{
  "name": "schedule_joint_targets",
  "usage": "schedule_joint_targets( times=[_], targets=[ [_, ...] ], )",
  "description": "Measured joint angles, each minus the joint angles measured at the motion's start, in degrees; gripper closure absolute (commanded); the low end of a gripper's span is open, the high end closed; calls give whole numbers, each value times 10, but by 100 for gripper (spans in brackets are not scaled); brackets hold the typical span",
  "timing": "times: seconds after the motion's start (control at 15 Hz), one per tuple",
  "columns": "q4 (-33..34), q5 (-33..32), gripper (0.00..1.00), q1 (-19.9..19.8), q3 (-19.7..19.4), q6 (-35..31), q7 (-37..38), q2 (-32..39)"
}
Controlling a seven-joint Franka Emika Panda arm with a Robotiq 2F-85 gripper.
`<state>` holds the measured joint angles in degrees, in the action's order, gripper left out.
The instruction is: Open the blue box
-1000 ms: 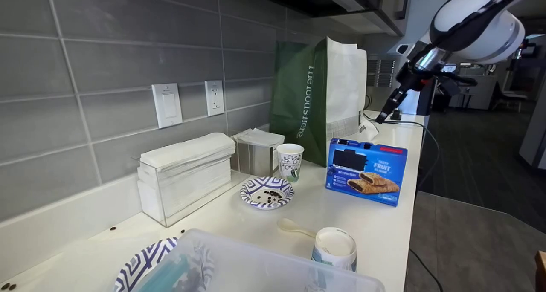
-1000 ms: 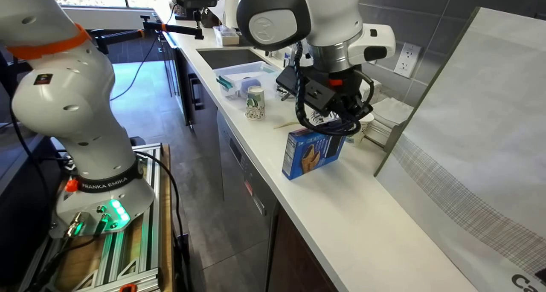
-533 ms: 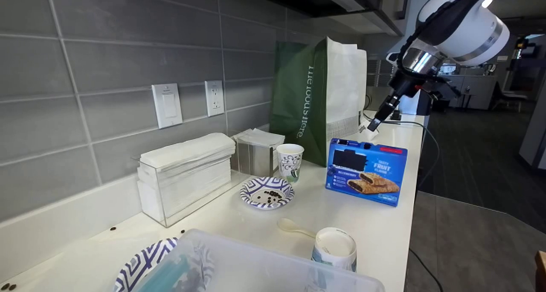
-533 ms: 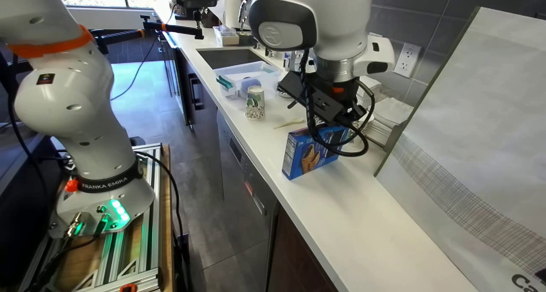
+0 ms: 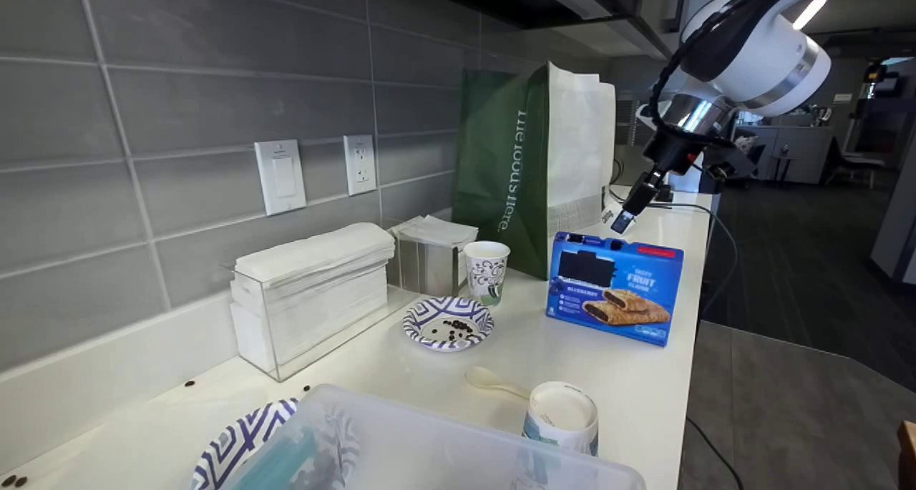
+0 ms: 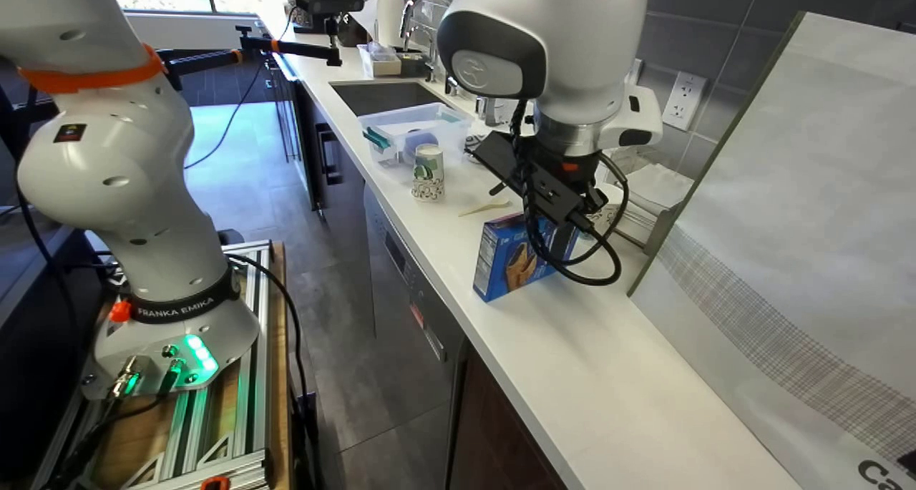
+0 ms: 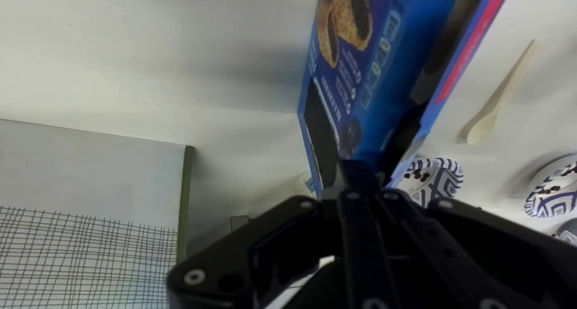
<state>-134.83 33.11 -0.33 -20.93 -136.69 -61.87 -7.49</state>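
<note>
Free counter between blue box and tall bag; bowl, spoon on box's other side.

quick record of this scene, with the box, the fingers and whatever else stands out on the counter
target: box, blue, standing upright on the counter
box top: open or closed, hard to tell
fingers: look shut, holding nothing
contact: none; a gap shows between them and the box in an exterior view
cups: upright cup, upside-down cup
spoon: lying beside the upside-down cup
bowl: dark bits inside
bag: standing upright
</note>
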Motion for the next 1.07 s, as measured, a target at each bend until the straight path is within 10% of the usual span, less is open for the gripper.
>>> schedule_joint_targets(
  times=[1.07],
  targets=[
    [48, 79, 100, -62, 48, 120, -45, 45]
  ],
)
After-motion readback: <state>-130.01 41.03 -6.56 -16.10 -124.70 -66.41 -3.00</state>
